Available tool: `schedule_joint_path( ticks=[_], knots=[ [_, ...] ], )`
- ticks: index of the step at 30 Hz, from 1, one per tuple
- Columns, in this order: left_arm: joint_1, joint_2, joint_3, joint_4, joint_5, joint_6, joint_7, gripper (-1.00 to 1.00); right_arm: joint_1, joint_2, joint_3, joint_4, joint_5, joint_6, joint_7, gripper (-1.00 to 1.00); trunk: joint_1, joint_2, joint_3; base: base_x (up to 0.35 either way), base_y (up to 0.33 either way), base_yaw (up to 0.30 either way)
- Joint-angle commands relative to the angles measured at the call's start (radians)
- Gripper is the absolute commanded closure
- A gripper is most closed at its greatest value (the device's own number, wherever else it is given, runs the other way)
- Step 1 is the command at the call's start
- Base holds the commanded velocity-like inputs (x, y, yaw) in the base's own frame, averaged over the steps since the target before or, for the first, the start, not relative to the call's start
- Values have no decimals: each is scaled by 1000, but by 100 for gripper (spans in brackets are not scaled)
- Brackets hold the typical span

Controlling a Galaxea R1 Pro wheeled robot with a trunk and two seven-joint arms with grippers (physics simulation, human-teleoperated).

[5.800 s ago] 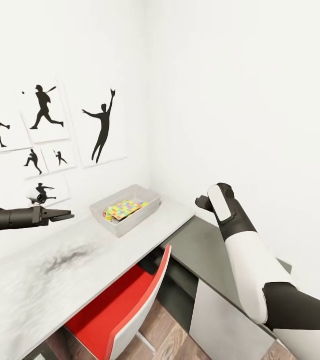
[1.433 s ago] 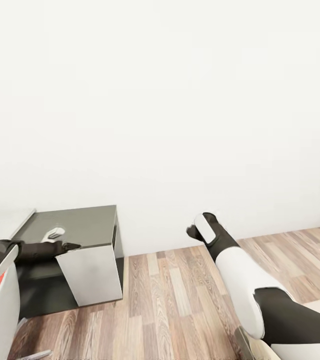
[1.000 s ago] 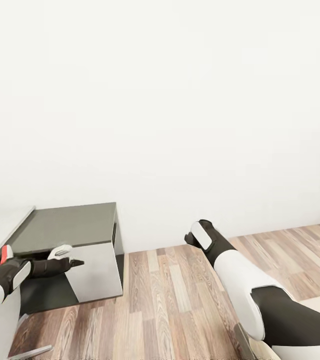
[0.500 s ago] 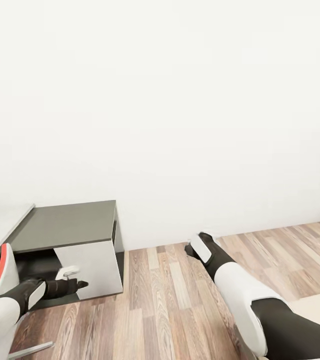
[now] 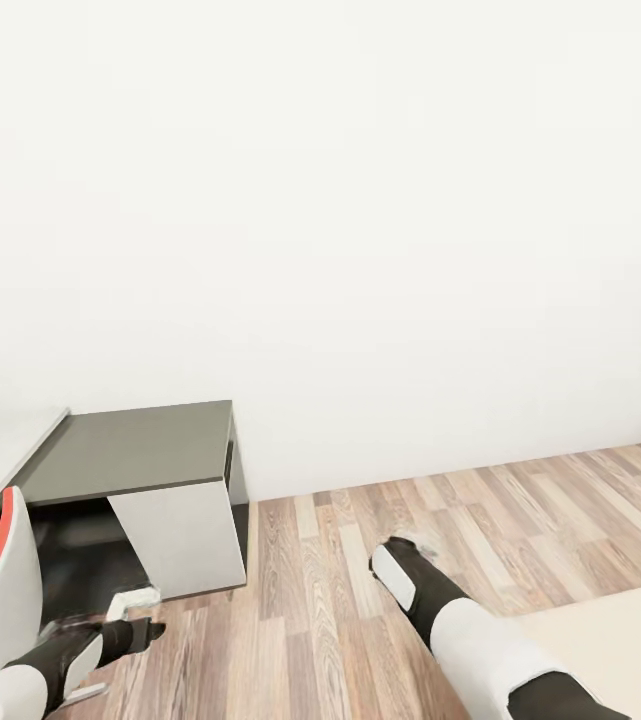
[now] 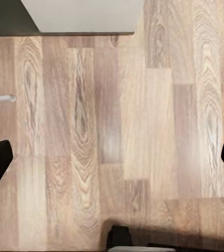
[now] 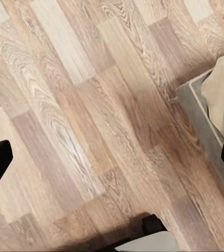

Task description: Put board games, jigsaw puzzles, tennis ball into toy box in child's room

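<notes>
Both grippers, left gripper [image 6: 112,157] and right gripper [image 7: 112,157], are hanging wide open and empty; you're travelling between pickups, so steer toward the bed [image 5: 610,625].

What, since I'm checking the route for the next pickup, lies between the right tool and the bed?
Nothing visible. Bare wood-plank floor is all that separates the open right tool from the bed, whose grey frame edge is close by.

Head view looks from high, forward and down at a white wall [image 5: 360,200] and wood floor [image 5: 340,600], both wrist views face straight down near that same floor, left wrist also catches the cabinet [image 6: 83,16] foot
</notes>
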State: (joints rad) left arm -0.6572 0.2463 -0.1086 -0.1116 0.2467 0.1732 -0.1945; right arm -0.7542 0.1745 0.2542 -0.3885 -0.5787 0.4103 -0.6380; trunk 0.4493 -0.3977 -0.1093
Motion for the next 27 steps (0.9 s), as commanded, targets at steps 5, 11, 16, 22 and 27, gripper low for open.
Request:
schedule_joint_path(
  ticks=[5,11,16,22,27],
  knots=[
    [71,-13,-7,-2,-20,-54,73,-100,96,0,58,3,-1,-68,-6,-100,1,-2,-2,0,0,0],
    [166,-20,-7,19,-46,-169,126,-100,252,0,70,14,0,-182,-5,-100,1,-2,-2,0,0,0],
    [240,-28,-6,43,-50,-227,153,-100,349,0,71,102,0,-278,-5,-100,1,-2,-2,0,0,0],
    [337,-31,-6,49,-49,-269,163,-100,421,0,70,284,-4,-450,5,-100,1,-2,-2,0,0,0],
    [391,-32,-6,54,-48,-275,164,-100,515,0,67,346,-11,-590,49,-100,1,-2,-2,0,0,0]
  ],
)
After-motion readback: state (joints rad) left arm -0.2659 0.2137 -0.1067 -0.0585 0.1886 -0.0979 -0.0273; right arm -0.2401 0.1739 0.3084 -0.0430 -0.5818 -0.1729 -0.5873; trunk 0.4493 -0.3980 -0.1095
